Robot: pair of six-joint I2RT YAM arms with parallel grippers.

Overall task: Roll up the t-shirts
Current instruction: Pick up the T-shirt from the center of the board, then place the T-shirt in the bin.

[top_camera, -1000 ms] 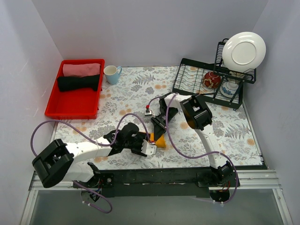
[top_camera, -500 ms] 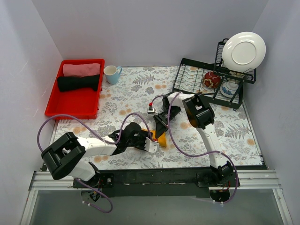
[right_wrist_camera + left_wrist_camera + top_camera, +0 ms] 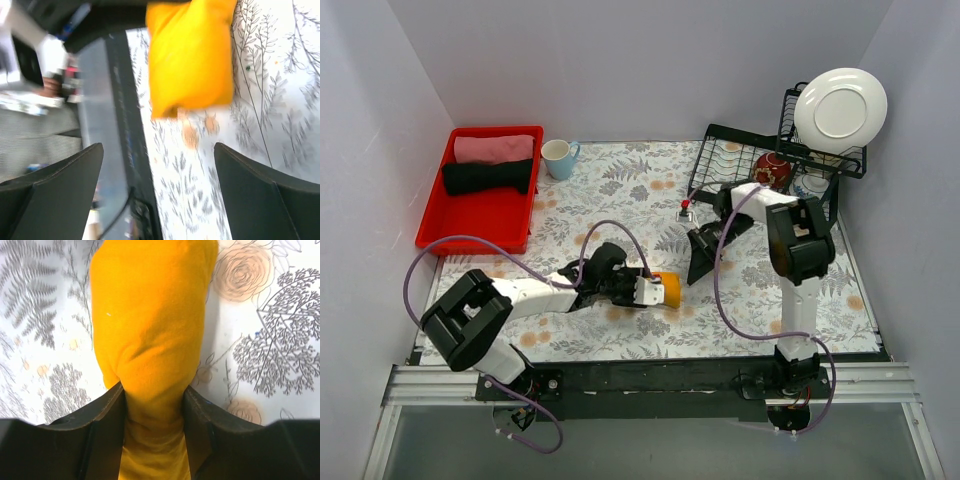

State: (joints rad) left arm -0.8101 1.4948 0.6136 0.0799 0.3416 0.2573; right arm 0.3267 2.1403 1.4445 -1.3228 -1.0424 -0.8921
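A rolled orange-yellow t-shirt (image 3: 667, 289) lies on the flowered table near the middle front. My left gripper (image 3: 642, 288) is shut on the middle of the roll; in the left wrist view the cloth (image 3: 150, 330) bulges out from between both black fingers (image 3: 107, 415). My right gripper (image 3: 703, 262) hangs a short way to the right of the roll, wide open with nothing between its fingers. Its wrist view shows the roll (image 3: 190, 55) ahead, apart from the fingers (image 3: 255, 190).
A red bin (image 3: 480, 215) with a pink and a black rolled cloth stands at the back left, a mug (image 3: 558, 158) beside it. A black dish rack (image 3: 770, 175) with a white plate (image 3: 840, 108) and bowls is at the back right.
My right gripper has let go of the roll, opened wide and drawn back to the right. My left gripper has closed tighter on the roll and shifted it slightly right.
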